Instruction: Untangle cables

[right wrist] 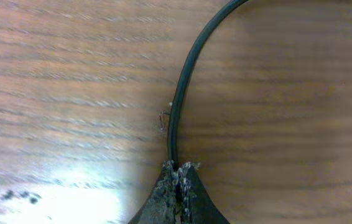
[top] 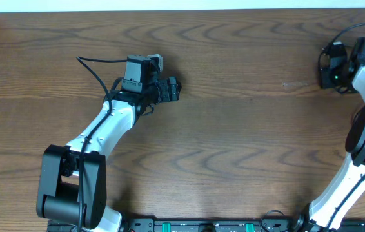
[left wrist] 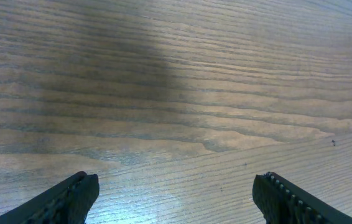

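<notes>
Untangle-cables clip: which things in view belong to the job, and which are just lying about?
Belongs to the job:
black cable, pinched in the right gripper, jaws shut
left gripper, jaws open, holding nothing

Just lying about:
tiny scrap on the wood beside the cable
wooden table, only the work surface
</notes>
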`<state>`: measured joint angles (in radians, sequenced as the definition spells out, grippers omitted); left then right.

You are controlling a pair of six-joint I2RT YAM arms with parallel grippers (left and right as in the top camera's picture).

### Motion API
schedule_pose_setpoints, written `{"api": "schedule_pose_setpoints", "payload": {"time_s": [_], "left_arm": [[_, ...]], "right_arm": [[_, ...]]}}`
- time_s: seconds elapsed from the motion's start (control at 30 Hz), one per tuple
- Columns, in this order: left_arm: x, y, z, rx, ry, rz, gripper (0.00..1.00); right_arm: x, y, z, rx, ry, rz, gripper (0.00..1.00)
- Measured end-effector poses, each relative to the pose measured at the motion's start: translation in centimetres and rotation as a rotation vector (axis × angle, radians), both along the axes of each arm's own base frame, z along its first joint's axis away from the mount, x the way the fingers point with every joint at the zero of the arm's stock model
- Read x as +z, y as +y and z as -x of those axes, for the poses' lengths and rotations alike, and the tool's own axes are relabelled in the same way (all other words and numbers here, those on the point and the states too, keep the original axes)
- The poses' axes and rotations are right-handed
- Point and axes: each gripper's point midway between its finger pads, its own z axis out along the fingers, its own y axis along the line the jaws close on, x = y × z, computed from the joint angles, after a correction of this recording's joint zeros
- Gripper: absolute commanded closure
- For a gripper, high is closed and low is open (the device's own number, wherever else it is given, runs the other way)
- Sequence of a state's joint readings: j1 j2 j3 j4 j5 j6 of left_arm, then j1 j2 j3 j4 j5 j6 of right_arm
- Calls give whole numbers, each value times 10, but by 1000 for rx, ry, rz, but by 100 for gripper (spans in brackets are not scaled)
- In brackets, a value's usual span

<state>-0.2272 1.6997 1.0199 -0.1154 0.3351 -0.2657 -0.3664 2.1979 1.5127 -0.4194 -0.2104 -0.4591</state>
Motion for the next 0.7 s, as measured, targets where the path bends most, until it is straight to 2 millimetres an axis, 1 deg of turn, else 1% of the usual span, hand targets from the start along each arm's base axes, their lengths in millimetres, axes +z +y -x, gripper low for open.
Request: {"api": "schedule_pose_setpoints", "payload": {"time_s": [0.13,0.2,0.23,0.27,0.33,0.37,0.4,0.47,0.5,0.53,0.6,0.7], "left_arm": [[0,0,0,0,0,0,15],[0,0,0,0,0,0,16],[0,0,0,-1,0,0,16],[0,0,0,0,0,0,16],[0,0,0,0,0,0,16],[0,0,0,0,0,0,16],[0,0,0,0,0,0,16],[0,0,0,0,0,0,16],[0,0,0,0,0,0,15],[0,0,0,0,0,0,16],[0,0,0,0,0,0,16],[0,0,0,0,0,0,15]], "right_arm": [[4,-31,16,-100,58,7,99],[11,-54,23,-157,79,14,99],[21,-68,24,-189,75,22,99],[27,-75,23,-202,68,25,99],[55,-104,17,-251,21,53,99],[73,-121,16,-281,-4,70,99],[81,-129,16,-295,-17,80,99],[101,-152,20,-341,-38,117,99],[111,-168,26,-377,-48,146,99],[117,-177,31,-399,-51,163,99],[130,-203,47,-463,-54,206,99],[138,-229,69,-533,-48,231,99]]}}
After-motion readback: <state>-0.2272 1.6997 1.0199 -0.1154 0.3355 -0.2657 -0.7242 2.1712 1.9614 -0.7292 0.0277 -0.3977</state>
